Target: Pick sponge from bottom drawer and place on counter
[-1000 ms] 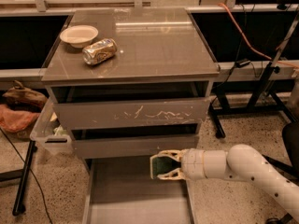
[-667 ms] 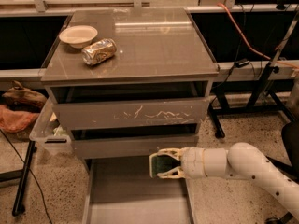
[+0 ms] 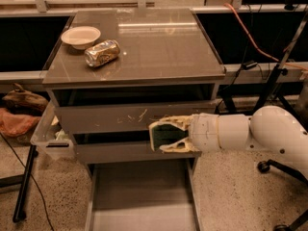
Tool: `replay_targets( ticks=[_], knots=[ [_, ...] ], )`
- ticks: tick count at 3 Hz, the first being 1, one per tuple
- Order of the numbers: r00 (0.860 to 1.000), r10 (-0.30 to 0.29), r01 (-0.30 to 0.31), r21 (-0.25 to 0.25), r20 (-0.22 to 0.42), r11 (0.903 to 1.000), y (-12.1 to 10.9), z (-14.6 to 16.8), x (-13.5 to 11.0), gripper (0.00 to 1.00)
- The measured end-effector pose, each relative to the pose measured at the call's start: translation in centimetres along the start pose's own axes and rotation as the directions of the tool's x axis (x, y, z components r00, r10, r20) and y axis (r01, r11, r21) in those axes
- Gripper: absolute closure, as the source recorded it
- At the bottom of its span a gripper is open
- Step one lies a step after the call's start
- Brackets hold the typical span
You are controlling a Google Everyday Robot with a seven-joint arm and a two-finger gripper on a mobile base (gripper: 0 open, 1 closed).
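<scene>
My gripper (image 3: 159,134) is shut on the sponge (image 3: 164,134), whose dark green face shows between the cream fingers (image 3: 169,122). It holds the sponge in front of the two upper drawer fronts, above the open bottom drawer (image 3: 142,198), whose grey floor is bare. The white arm reaches in from the right. The glossy grey-brown counter (image 3: 159,47) lies above the gripper.
A white bowl (image 3: 81,36) and a crushed gold can (image 3: 101,53) sit on the counter's left part. A clear bin (image 3: 50,134) hangs at the cabinet's left side. A black stand (image 3: 276,78) and an orange cable (image 3: 252,35) are on the right.
The gripper has risen with the sponge from just above the bottom drawer to the height of the upper drawer fronts.
</scene>
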State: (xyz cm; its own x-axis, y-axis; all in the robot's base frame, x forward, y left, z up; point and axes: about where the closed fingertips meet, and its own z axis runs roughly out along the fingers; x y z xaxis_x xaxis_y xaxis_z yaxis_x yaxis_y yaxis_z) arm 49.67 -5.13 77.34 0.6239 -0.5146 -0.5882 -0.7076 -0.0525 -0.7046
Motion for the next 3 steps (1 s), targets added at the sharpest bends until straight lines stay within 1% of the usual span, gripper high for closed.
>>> replay_targets(
  ticks=[1,2,3],
  knots=[
    [1.000,0.000,0.000,0.000,0.000,1.0000,0.0,0.0,0.0,1.00],
    [0.999,-0.049,0.050,0.022,-0.007,0.9985,-2.5,-0.3,-0.3,1.00],
    [0.982,-0.185,0.186,0.012,-0.026,0.9825,-8.8,-0.2,-2.4,1.00]
  ],
)
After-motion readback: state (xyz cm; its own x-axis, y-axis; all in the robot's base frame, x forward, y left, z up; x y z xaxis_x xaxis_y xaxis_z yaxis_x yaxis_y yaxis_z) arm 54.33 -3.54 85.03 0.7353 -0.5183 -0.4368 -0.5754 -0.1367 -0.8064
